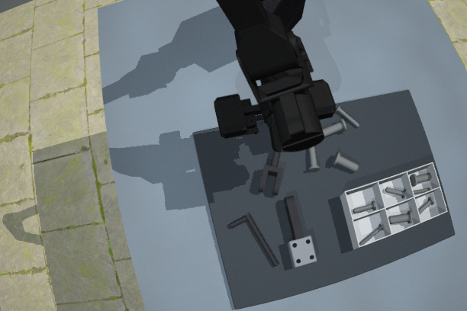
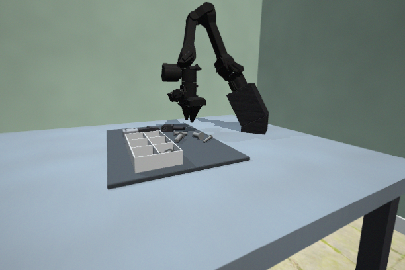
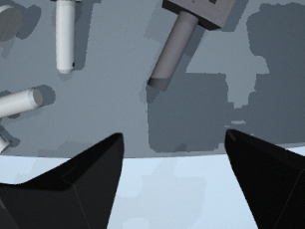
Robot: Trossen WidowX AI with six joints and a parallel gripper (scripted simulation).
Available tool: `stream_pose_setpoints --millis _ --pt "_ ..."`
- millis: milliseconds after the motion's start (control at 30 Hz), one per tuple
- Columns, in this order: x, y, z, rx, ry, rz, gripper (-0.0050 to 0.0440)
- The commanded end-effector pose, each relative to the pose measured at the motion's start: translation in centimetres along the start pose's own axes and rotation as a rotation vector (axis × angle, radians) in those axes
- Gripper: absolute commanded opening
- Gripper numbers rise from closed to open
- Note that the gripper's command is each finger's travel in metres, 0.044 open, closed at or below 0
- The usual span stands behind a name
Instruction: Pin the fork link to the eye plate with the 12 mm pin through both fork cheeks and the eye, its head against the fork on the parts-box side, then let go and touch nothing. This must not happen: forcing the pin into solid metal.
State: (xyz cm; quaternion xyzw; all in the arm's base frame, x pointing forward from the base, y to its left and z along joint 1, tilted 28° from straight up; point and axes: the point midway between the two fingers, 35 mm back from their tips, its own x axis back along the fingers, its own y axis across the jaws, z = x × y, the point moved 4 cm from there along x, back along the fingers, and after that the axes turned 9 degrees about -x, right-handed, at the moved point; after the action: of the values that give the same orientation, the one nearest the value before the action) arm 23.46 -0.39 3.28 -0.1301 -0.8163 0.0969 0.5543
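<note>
The dark fork link (image 1: 272, 179) (image 2: 167, 128) lies on the mat, its prongs away from the arm base; its round stem (image 3: 174, 50) shows in the wrist view. The eye plate (image 1: 302, 251) (image 2: 130, 130), a pale four-hole plate with a dark bar, lies beyond it, the bar towards the fork. Loose grey headed pins lie beside the fork: a medium one (image 1: 314, 158) (image 3: 65, 37), a thick one (image 1: 346, 162), another (image 1: 333, 129) (image 3: 20, 103) and a thin one (image 1: 348, 117). Which is 12 mm I cannot tell. My gripper (image 2: 189, 120) (image 3: 174, 138) is open and empty, above the mat's arm-side edge.
A white divided parts box (image 1: 348, 219) (image 2: 159, 163) holding several pins stands on the dark mat (image 1: 259, 288) (image 2: 215, 155), on the far side of the loose pins from the fork. A dark hex key (image 1: 263, 240) lies beside the eye plate.
</note>
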Motion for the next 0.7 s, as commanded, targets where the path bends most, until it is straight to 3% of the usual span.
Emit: stream_pose_setpoints --millis 0,233,667 --pt "0.0 0.0 -0.6 -0.031 -0.001 -0.001 0.0290" --pt "-0.1 -0.4 -7.3 -0.441 0.000 0.002 0.0290" --pt "-0.6 -0.4 -7.4 -0.452 0.000 0.002 0.0290"
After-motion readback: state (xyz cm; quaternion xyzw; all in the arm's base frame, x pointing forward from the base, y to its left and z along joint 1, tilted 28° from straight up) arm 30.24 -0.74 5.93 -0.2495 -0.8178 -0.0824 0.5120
